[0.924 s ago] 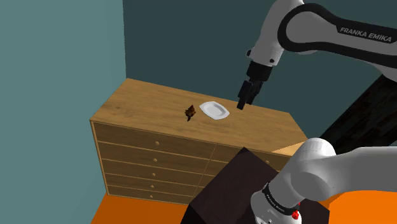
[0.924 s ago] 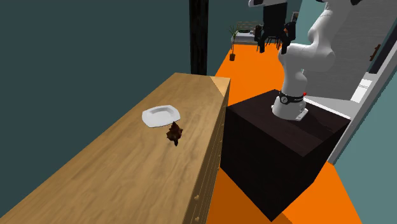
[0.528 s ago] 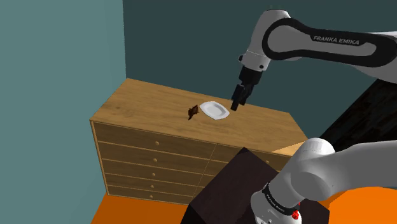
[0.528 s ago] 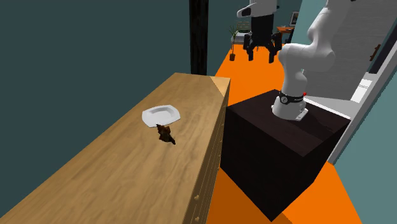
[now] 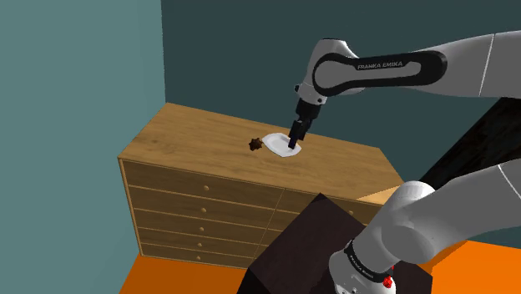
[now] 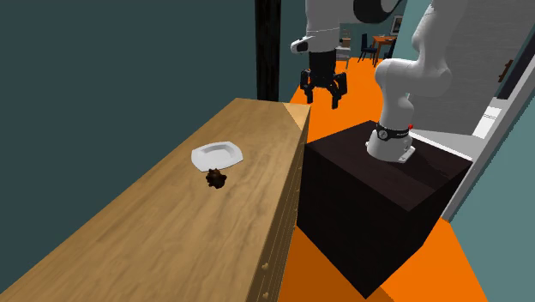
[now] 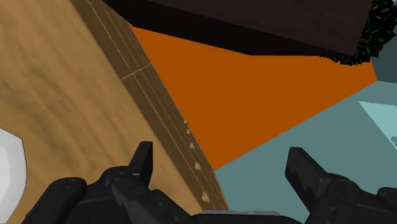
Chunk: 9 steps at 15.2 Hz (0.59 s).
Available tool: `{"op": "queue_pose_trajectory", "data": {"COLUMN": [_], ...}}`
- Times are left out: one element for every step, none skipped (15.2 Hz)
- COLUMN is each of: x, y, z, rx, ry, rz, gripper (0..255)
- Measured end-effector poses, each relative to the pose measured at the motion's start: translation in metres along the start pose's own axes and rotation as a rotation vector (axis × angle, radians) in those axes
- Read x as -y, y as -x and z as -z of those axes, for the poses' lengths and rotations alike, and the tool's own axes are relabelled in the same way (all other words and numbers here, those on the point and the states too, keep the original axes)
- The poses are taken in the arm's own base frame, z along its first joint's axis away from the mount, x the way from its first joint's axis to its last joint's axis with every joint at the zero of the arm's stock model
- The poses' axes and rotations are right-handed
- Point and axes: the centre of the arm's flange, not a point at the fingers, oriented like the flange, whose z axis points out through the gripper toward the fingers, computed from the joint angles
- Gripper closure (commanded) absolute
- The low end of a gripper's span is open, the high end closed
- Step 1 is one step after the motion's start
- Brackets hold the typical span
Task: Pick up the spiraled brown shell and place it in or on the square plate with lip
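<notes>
The spiraled brown shell point(image 5: 255, 144) point(image 6: 216, 178) lies on the wooden dresser top, just beside the white square plate with lip point(image 5: 281, 145) point(image 6: 217, 155). My black gripper point(image 5: 294, 140) point(image 6: 322, 94) hangs open and empty above the dresser's front edge, on the side of the plate away from the shell. In the shoulder view it overlaps the plate's far corner. In the wrist view the two fingers point(image 7: 143, 160) stand wide apart with nothing between them, and a sliver of the plate point(image 7: 9, 170) shows beside them.
The wooden dresser point(image 5: 209, 179) with several drawers stands against dark teal walls. The black stand point(image 6: 377, 197) sits close to its front, on an orange floor point(image 7: 254, 95). A black pillar point(image 6: 267, 51) rises behind the dresser's end.
The arm has swung toward the shoulder view's left and come down near the plate, fingers staying open. The shell has shifted a little on the dresser top, closer to the plate.
</notes>
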Motion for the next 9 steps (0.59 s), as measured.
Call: {"op": "queue_pose_trajectory", "data": {"x": [-0.008, -0.017, -0.024, -0.027, -0.032, -0.041, -0.049, -0.054, -0.061], "y": [-0.009, -0.017, -0.023, -0.032, -0.038, -0.050, -0.059, -0.065, -0.076], "z": [-0.005, -0.010, -0.021, -0.029, -0.036, -0.041, -0.050, -0.056, -0.064], "rx": [-0.002, -0.003, -0.003, -0.005, -0.006, -0.008, -0.008, -0.009, -0.011], "ry": [0.005, 0.010, 0.014, 0.018, 0.023, 0.028, 0.032, 0.037, 0.041], "rz": [0.012, 0.023, 0.035, 0.047, 0.059, 0.071, 0.083, 0.095, 0.106], "gripper": [0, 0, 0, 0, 0, 0, 0, 0, 0]}}
